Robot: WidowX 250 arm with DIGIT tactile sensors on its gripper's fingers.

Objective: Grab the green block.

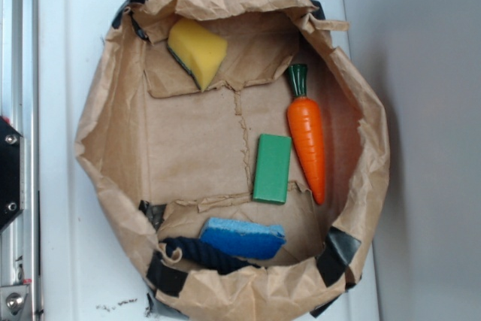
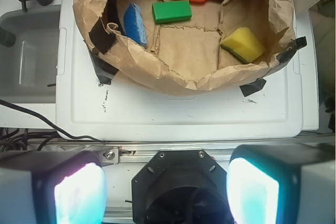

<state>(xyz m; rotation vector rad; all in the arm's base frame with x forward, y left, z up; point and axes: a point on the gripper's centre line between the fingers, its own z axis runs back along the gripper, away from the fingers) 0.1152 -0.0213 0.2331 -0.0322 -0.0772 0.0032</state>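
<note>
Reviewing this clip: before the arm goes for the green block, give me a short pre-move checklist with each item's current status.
1. Target in view: green block lies flat on the floor of the paper bag, seen in both views. Ok.
2. Top of block uncovered: nothing rests on it. Ok.
3. Side clearance: carrot lies close along one long side; whether they touch, cannot tell. The blue sponge sits off one end, apart.
4. Gripper open: fingers spread wide in the wrist view, nothing between them. Ok.
5. Gripper over the block: it is back outside the bag rim, over the rail. Not ok.
</note>
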